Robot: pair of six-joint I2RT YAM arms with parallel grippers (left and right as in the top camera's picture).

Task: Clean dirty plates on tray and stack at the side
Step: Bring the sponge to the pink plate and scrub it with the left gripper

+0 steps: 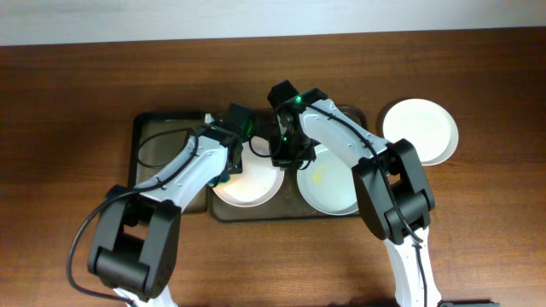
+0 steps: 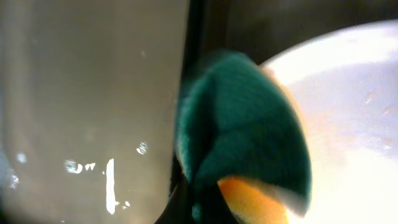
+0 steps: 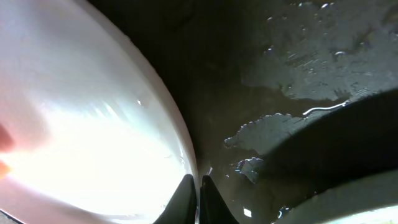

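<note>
The left gripper (image 1: pixel 227 170) is seen shut on a green and yellow sponge (image 2: pixel 242 130); its fingers are mostly hidden behind the sponge, which is squeezed between them and pressed against the rim of the first plate (image 1: pixel 252 186). Directly beyond these fingers the plate's white surface is seen, and to their other side, past a dark raised edge, the wet grey floor of a smaller tray (image 2: pixel 81 93) is shown. The right gripper (image 3: pixel 198 202) is held with its fingers almost together, only a thin slit being left between them, and the opposite rim of the same plate runs straight into that slit, so the plate appears to be pinched there. This first plate is thus found between the two sets of fingers, lying on the tray (image 3: pixel 292 68), whose dark speckled floor is wetted with patches of water just beside the right fingers. A second plate (image 1: pixel 333 183), marked with a faint yellowish smear, lies on the tray close to the outer side of the right fingers. A third plate (image 1: pixel 420 130) is set on the table (image 1: pixel 68 85), off the tray and well apart from both grippers
</note>
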